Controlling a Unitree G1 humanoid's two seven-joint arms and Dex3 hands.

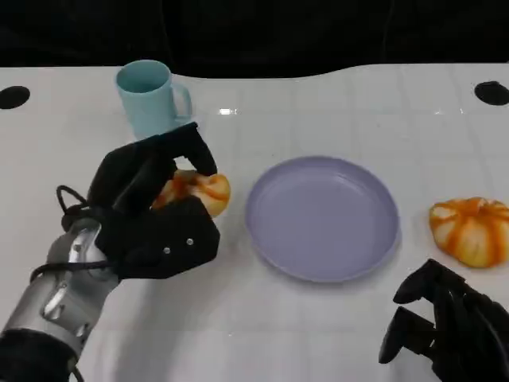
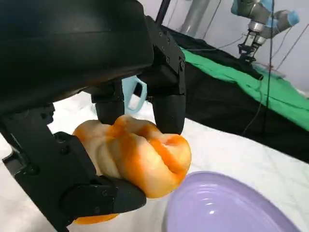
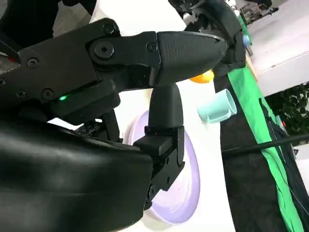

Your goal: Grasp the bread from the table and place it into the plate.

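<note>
1. The bread (image 1: 200,191) is held in the left hand (image 1: 151,211), with fingers (image 2: 166,104) across its top and the thumb under its near side; the left wrist view shows it clamped between them.
2. The bread is seen just left of the purple plate (image 1: 322,219), close to the rim but not over it. It has left the table (image 1: 334,103).
3. The step in hand is judged to be the carry: the grasp looks made, and the placing is not yet done.
4. The next move calls for the bread to be lifted over the plate's rim, brought above its middle, and lowered before the fingers are parted.
5. A blue mug (image 1: 151,97) stands just behind the left hand and should be cleared.
6. A second bread (image 1: 471,229) lies right of the plate, untouched.
7. The right hand (image 1: 449,330) hovers near the table's front edge, fingers curled, holding nothing.
</note>
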